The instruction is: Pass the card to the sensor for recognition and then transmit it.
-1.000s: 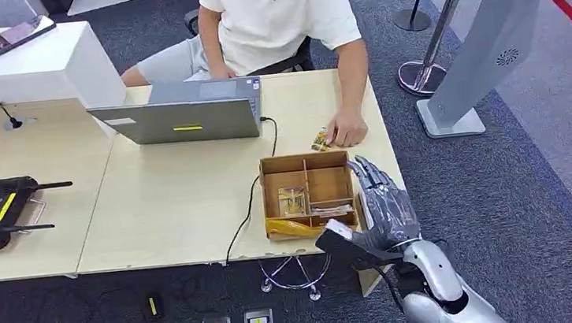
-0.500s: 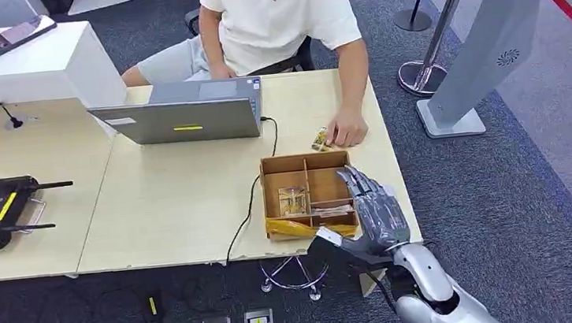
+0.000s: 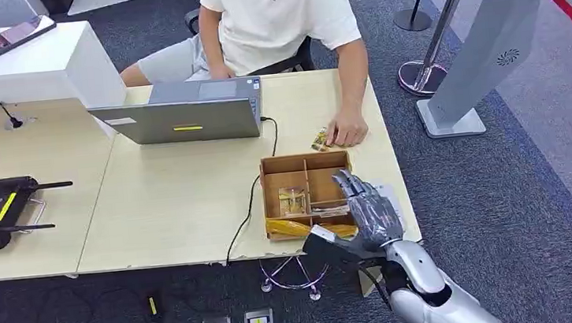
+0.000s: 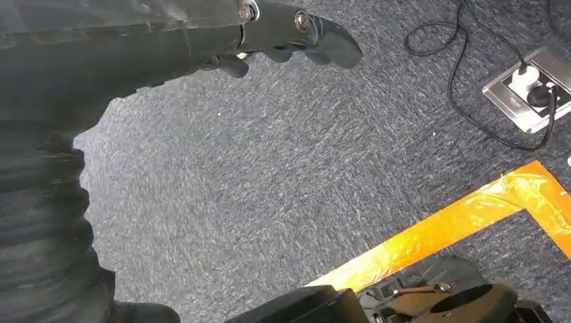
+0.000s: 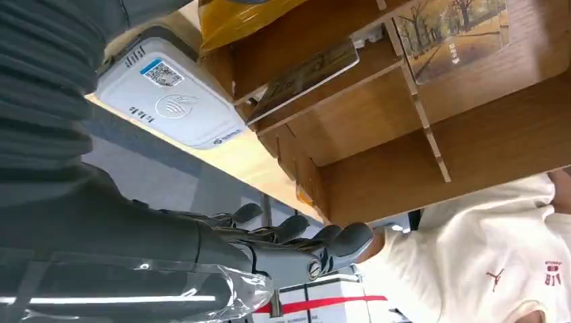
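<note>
Card: a thin printed card is seen lying flat in a compartment of the shallow brown wooden divided tray on the pale wooden table, to the left of the fingers in the head view.
Sensor: a white rounded card reader is seen beside the tray's outer wall, close under the right hand.
Right hand: the right hand is held over the tray's near right part, fingers spread, nothing held.
Left hand: the left hand hangs over grey carpet; fingers loosely apart and empty.
Handling: the card is judged light, stiff, slick and hard to lift from a flat floor; an exposed edge should be pinched, or the card slid against a divider.
Change: since a second ago the right hand has been shifted leftward from beside the tray to over it.
Person: a hand is rested on the table beyond the fingers.
</note>
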